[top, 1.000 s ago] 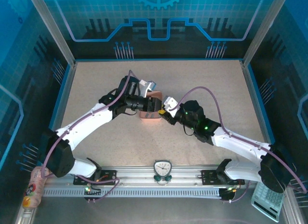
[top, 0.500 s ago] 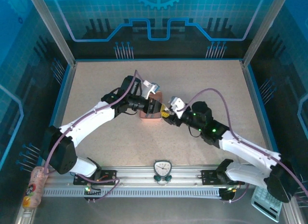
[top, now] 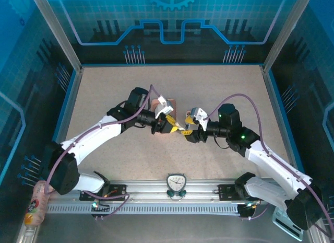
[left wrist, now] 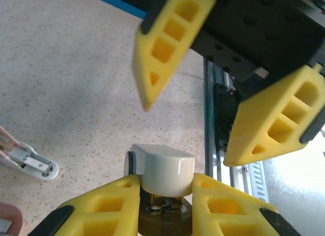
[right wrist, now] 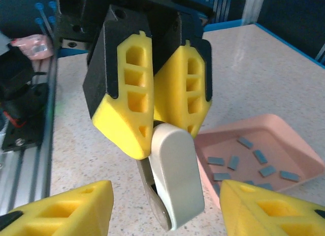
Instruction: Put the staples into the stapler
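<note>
Left claw: pressed together on one end of the stapler, lifting it clear of the counter. Held this way, its other end, where metal shows, stays free for your second arm.
Right claw: spread, with one finger on each side of the stapler and, as far as you can see, touching neither side. In the top view it faces the left claw from about 3 o'clock.
Stapler: in the air between the two claws. You cannot tell whether its magazine is open.
Staples: loose dark strips scattered in the salmon tray, at 3 o'clock of the stapler in the right wrist view. None has been picked up.
Tray: in the top view it sits just beside the meeting claws, at about 12 o'clock, so a strip is a short reach away.
Step in hand: probably a two-claw hold to open the stapler. Loading has not started.
Next move: close the right claw squarely on the free end.
Risk: the smooth little body could twist or slip out of the pinch.
</note>
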Available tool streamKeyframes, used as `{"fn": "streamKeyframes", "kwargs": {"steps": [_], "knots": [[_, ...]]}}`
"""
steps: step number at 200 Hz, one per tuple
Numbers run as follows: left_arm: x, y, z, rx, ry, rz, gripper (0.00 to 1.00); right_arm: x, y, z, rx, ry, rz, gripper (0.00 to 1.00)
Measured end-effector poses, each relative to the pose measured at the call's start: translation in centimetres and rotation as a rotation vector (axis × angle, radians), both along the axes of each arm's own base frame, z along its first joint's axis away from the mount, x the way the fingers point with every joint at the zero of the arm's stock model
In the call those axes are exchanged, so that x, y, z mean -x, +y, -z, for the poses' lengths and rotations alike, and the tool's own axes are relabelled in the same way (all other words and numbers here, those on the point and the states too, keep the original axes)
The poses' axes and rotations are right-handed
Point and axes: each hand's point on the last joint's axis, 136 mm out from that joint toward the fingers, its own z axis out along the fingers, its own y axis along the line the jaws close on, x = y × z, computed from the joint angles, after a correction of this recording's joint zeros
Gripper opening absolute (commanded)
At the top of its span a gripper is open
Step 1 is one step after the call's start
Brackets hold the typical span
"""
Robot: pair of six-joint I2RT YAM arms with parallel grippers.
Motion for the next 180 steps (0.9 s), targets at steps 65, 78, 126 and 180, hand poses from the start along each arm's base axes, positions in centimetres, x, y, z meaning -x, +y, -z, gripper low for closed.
{"fn": "streamKeyframes", "kwargs": {"steps": [65,78,126,180], "knots": [[1.1,-0.3,-0.8,0.037,-0.101,0.077,0.00,0.5,1.8,0.4,0.005,0.084,-0.140,0.39],[1.3,-0.4,-0.8,0.038,-0.103,0.084,0.00,0.6,2.0,0.4,0.005,0.092,-0.157,0.32],[1.6,-0.4,-0.5,0.034,-0.104,0.098,0.48,0.9,1.7,0.7,0.024,0.083,-0.180,0.17],[1.8,0.3,-0.7,-0.011,-0.197,0.086,0.52,1.4,1.2,-0.6,0.013,0.016,-0.181,0.15]]}}
